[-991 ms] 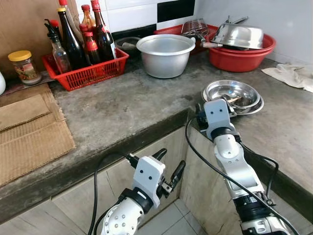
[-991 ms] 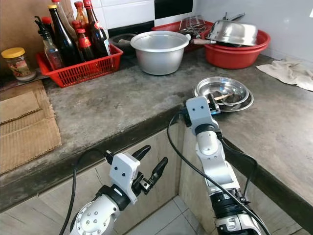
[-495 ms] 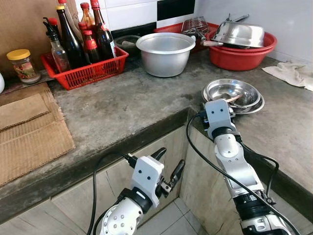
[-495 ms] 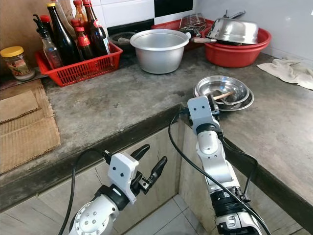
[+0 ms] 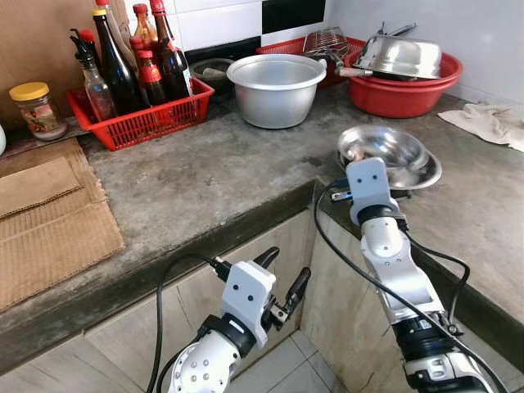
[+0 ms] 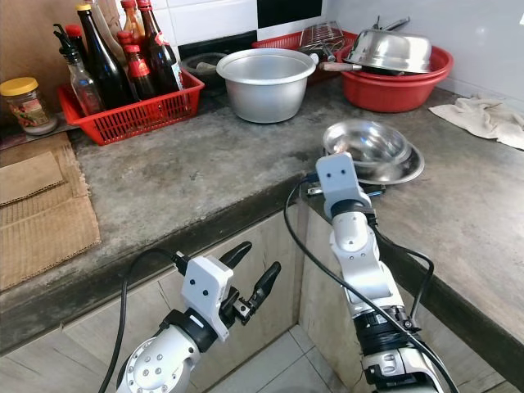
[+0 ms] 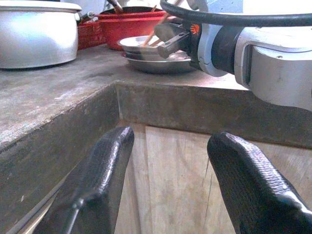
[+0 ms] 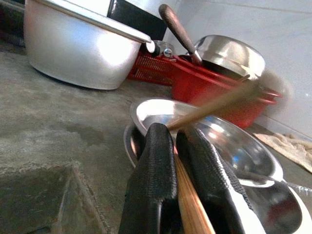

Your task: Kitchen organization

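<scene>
Stacked steel bowls (image 5: pixel 399 157) sit at the counter's front edge, and the top one is tilted up on its near side. My right gripper (image 8: pixel 174 134) reaches into them from the edge and is shut on a wooden stick (image 8: pixel 214 105), whose far end is blurred. In the eye views the right wrist housing (image 5: pixel 366 180) hides those fingers. My left gripper (image 5: pixel 282 274) hangs open below the counter in front of the cabinet door, holding nothing.
Behind the bowls stand an aluminium pot (image 5: pixel 276 88), a red basin (image 5: pixel 405 92) with a steel lid, and a red basket of bottles (image 5: pixel 143 119). A cloth (image 5: pixel 491 123) lies far right. A jar (image 5: pixel 33 110) and cardboard (image 5: pixel 49 221) are at the left.
The top steel bowl has tipped up and shifted slightly as the right gripper moved with the stick. The left arm has not moved.
</scene>
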